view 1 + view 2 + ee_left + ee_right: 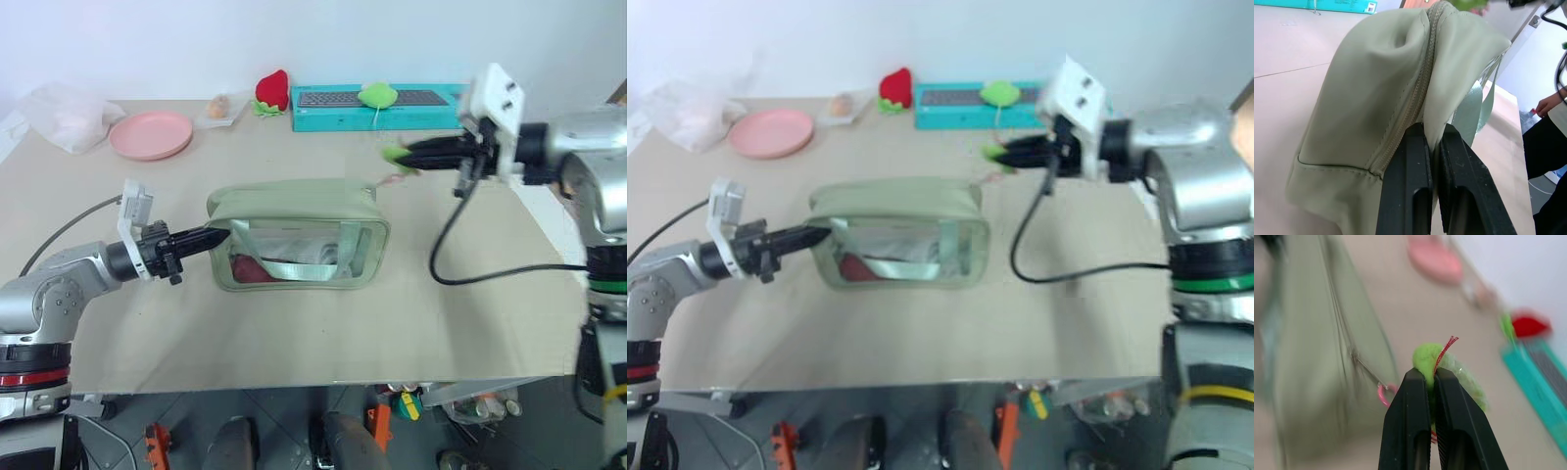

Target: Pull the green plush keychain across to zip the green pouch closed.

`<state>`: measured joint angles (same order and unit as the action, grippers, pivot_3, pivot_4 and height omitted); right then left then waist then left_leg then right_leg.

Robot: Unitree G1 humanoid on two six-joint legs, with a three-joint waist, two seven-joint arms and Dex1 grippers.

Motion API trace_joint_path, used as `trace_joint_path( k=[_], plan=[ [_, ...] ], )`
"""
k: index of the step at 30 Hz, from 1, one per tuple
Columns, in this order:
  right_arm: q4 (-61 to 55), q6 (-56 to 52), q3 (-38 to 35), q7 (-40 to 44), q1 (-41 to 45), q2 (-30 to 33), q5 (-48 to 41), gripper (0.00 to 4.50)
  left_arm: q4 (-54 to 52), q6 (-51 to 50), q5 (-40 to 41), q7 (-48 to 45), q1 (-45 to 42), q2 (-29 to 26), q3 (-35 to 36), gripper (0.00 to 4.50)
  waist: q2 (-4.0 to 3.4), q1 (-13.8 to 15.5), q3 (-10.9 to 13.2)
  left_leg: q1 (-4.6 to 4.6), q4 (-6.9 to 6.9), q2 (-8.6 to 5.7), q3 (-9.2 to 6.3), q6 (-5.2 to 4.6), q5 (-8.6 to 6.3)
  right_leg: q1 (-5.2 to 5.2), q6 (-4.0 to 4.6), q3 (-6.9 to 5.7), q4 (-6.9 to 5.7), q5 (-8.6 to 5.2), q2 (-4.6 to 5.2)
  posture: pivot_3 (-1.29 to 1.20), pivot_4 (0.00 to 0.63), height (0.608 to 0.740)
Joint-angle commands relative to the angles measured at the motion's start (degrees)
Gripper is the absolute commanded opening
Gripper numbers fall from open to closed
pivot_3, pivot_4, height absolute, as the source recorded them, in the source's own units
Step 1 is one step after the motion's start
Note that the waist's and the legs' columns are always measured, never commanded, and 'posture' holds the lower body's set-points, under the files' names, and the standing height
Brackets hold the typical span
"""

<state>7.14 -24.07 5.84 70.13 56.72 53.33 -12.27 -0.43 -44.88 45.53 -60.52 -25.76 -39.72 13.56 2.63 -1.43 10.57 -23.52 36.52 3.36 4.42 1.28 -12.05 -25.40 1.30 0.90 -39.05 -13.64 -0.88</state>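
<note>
Beige tabletop (294,333) sitting against white wall; left gripper (217,235) pinching green pouch (294,211) end, right gripper (409,155) clamping green plush keychain (395,155).

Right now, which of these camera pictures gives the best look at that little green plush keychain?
The right wrist view: the green plush keychain sits close up, pinched between the right gripper's fingers, red-and-white cord and pink ring visible. Both eye views show it as a small green blob at those fingertips. The left wrist view catches a green sliver beyond the green pouch.
</note>
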Motion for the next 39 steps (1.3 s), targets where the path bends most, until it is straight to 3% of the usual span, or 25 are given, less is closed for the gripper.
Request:
trace_joint_path(
  k=[1,5,10,14,19,22,29,31,39],
  plan=[
    [-1.1,5.1,-1.9,0.8,-3.8,8.0,5.1,0.08,-1.6,0.1,1.1,-0.3,0.3,-0.8,1.5,0.00,0.00,0.0,0.0,0.01,0.00,-0.01,-0.02,0.00,0.00,0.01,-0.03,-0.01,0.00,-0.02,0.01,0.00,0.150,0.740],
    [-6.3,4.7,-0.1,0.4,-11.4,9.9,6.3,0.08,-1.6,-0.6,1.6,0.0,0.3,-1.2,1.9,0.00,0.00,-0.6,0.0,0.11,-0.01,0.03,0.03,0.01,0.00,0.05,-0.04,0.03,-0.02,-0.02,-0.03,0.00,0.150,0.740],
    [-18.2,1.5,8.2,-3.2,-23.1,4.1,9.8,0.08,-1.8,-2.1,2.8,1.2,-0.3,-1.1,2.7,0.00,0.03,-1.0,0.0,0.20,0.00,0.12,0.02,0.11,0.06,0.11,-0.03,0.00,-0.06,0.00,-0.07,0.00,0.150,0.740],
    [-19.4,0.8,10.4,-4.7,-25.4,1.7,12.2,0.08,-1.8,-2.9,3.4,1.6,-0.5,-1.4,2.8,0.00,0.00,-1.2,0.0,0.23,0.02,0.12,0.00,0.24,0.14,0.12,-0.03,-0.01,-0.12,0.05,-0.08,0.00,0.150,0.740],
    [-16.2,1.0,7.0,-5.7,-22.6,1.6,11.9,0.08,-1.7,-3.1,3.5,2.7,-1.1,-1.9,3.3,0.00,0.12,-1.2,-0.1,0.25,0.04,0.10,0.01,0.28,0.16,0.15,-0.01,-0.01,-0.12,0.09,-0.08,0.00,0.150,0.740],
    [-14.6,-1.2,3.8,-6.2,-19.9,0.8,9.3,0.91,-1.6,-3.8,4.3,2.6,-1.1,-2.4,3.8,0.00,0.12,-1.2,-0.1,0.25,0.04,0.11,0.01,0.28,0.16,0.13,0.04,0.00,-0.12,0.12,-0.12,0.00,0.150,0.740],
    [-14.3,-8.3,-7.6,-5.5,-17.9,1.3,-1.9,3.31,-2.6,-6.1,7.9,4.2,-2.3,-3.8,7.5,2.45,0.11,-1.0,-0.1,0.20,-0.03,0.16,-0.06,0.28,0.15,0.11,0.09,-0.08,-0.11,0.07,-0.15,0.00,0.150,0.740],
    [-14.9,-11.3,-13.8,-2.8,-20.0,3.0,-7.9,3.69,-3.5,-5.7,8.5,5.5,-2.6,-4.7,9.8,3.11,0.12,-1.0,0.0,0.18,-0.01,0.12,-0.05,0.27,0.15,0.12,0.08,-0.06,-0.10,0.08,-0.10,0.00,0.150,0.740],
    [-15.8,-17.3,-30.3,0.4,-32.0,7.1,-19.1,3.69,3.9,-7.1,8.0,5.7,0.5,-12.2,16.7,3.11,0.11,-1.1,0.0,0.24,-0.02,-0.01,-0.02,0.17,0.09,0.17,-0.05,-0.03,-0.07,0.00,0.03,0.00,0.150,0.740]
  ],
)
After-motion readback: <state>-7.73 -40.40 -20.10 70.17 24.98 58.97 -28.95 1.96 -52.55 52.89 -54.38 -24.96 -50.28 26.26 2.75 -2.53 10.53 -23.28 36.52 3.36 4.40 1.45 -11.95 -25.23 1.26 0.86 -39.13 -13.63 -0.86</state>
